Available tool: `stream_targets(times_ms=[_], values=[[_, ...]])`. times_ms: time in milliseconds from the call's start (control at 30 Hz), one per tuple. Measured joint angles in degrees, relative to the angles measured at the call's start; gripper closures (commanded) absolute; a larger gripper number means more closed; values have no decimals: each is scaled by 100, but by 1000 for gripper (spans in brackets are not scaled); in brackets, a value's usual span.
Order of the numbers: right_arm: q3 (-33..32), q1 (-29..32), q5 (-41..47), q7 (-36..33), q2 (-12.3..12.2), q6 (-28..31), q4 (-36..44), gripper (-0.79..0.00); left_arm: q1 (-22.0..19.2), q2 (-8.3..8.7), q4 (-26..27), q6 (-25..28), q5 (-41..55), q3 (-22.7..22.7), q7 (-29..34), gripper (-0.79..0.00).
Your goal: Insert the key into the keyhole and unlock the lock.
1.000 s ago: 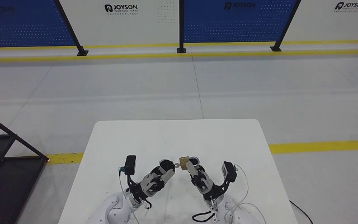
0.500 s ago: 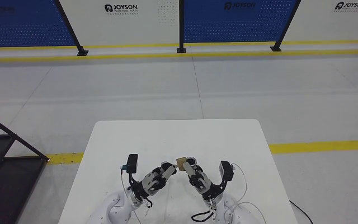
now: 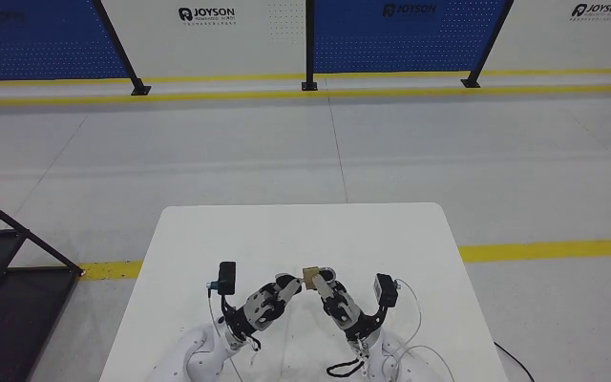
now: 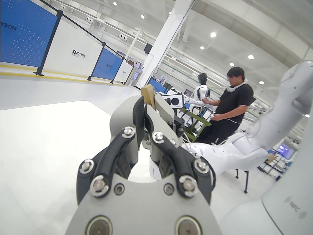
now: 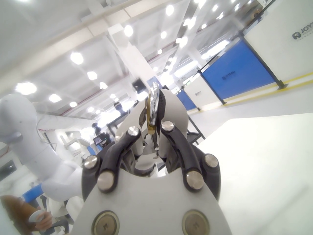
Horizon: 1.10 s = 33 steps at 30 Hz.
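Both arms have eased slightly inward and back toward the robot's side since a second ago, carrying the lock with them. Over the last half second I see almost no shift. My right end effector point(image 3: 324, 283) is clamped on the lock point(image 3: 311, 276), with the brass body between the fingers and the chrome shackle showing past them. It is held up off the white surface point(image 3: 286, 229), above the part closest to the robot. My left end effector point(image 3: 289, 285) is pinched nearly closed on the key point(image 3: 300, 281), a small sliver bridging its fingertips and the lock's side. I cannot tell how deep the key sits.
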<state>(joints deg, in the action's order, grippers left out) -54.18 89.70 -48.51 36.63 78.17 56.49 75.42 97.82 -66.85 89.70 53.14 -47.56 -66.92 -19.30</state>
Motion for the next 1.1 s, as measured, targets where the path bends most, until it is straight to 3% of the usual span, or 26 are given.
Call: stream_targets(times_ms=[767,1100], values=[[-203,254,603,-856,-66,-357,352,0,241,-40,154,-1368,-2226,61,-1493,0],[-269,339,696,-1086,-91,-436,467,0,345,-37,186,-2288,-3163,141,-2168,0]])
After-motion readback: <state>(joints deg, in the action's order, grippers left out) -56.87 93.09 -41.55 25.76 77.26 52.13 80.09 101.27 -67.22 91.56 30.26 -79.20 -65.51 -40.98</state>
